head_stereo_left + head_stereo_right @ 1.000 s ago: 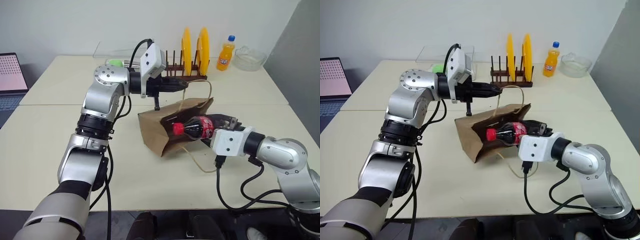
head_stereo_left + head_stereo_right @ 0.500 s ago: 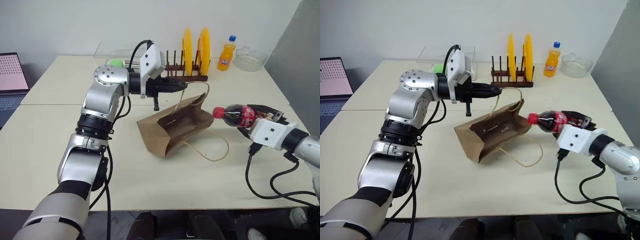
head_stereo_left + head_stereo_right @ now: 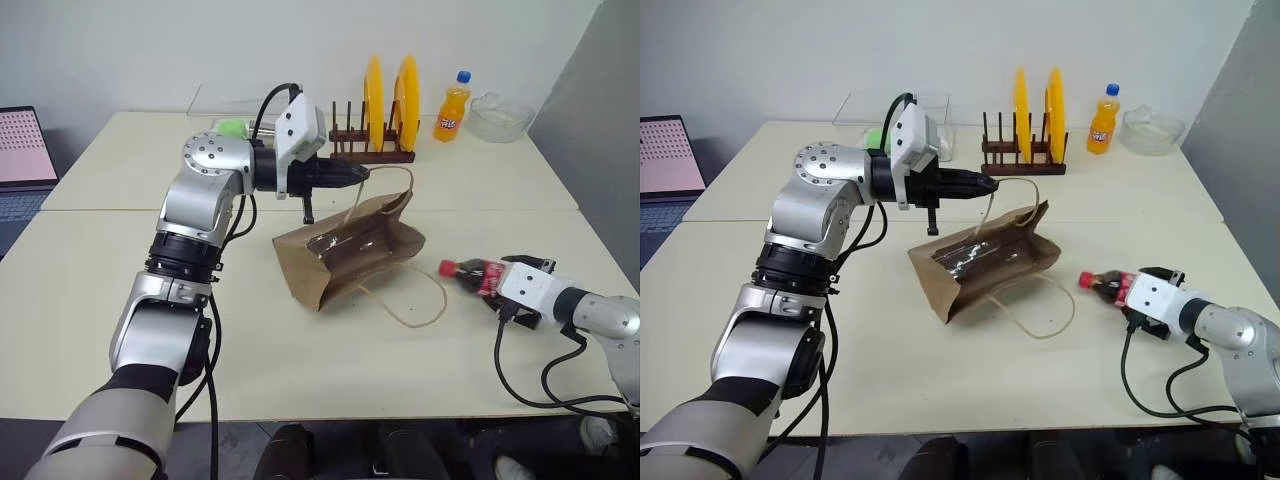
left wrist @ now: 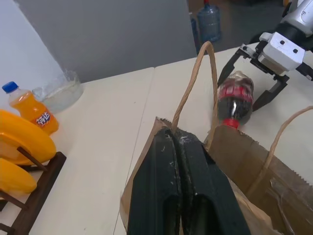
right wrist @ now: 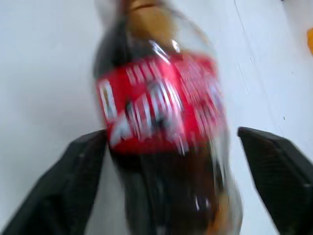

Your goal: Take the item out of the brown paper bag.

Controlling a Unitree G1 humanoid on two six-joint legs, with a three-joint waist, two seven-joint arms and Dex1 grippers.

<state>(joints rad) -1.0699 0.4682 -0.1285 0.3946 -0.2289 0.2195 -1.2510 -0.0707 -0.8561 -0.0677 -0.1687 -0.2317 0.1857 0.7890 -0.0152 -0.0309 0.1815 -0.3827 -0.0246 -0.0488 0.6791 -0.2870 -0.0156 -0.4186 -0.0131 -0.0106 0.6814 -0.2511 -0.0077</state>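
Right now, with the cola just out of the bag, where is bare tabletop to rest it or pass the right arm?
Free: the near table in front of the brown paper bag. Also free: the far right, beside the seam. Crowded: the back edge, with the plate rack, orange soda and glass bowl.

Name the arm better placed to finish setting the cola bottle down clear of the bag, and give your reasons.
Right. The right gripper has its fingers spread on either side of the cola bottle, lying on the table clear of the brown paper bag. The left gripper is shut on the bag's handle.
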